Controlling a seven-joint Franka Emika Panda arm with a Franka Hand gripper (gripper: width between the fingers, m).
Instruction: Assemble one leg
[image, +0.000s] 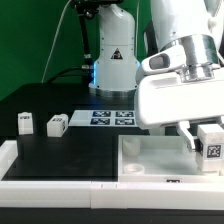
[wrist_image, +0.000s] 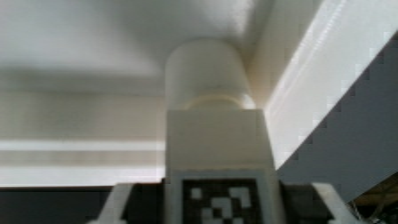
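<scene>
- Nearest the exterior camera: a low white raised strip (image: 60, 186) runs along the front edge of the black bench (image: 60, 150) and turns up the exterior view's left side.
- Just behind it, on the exterior view's right: the large white square tray-like tabletop (image: 150, 165) lies flat on the bench, rim up.
- The hand (image: 200, 138) is over the tabletop's end at the exterior view's right, closed narrow on the small white blocky plastic leg (image: 212, 148). The leg's black-and-white square tag faces the camera.
- Wrist view: the leg (wrist_image: 217, 120) sits between the two fingers (wrist_image: 121, 205), which press on its sides. The tag end is at the hand (wrist_image: 222, 205). The rounded far end points into an inside corner of the tabletop (wrist_image: 107, 60).
- Can't tell if the leg's tip touches the tabletop.
- Further back, on the exterior view's left, two loose legs lie on the bench: one loose leg (image: 24, 122) and a second loose leg (image: 56, 124). They lie apart from each other and well apart from the tabletop.
- Behind them, mid bench: the flat white marker board (image: 112, 118) with two rows of tags.
- Farthest: the white arm base (image: 115, 60) with a black triangle label, in front of a green backdrop (image: 30, 40).
</scene>
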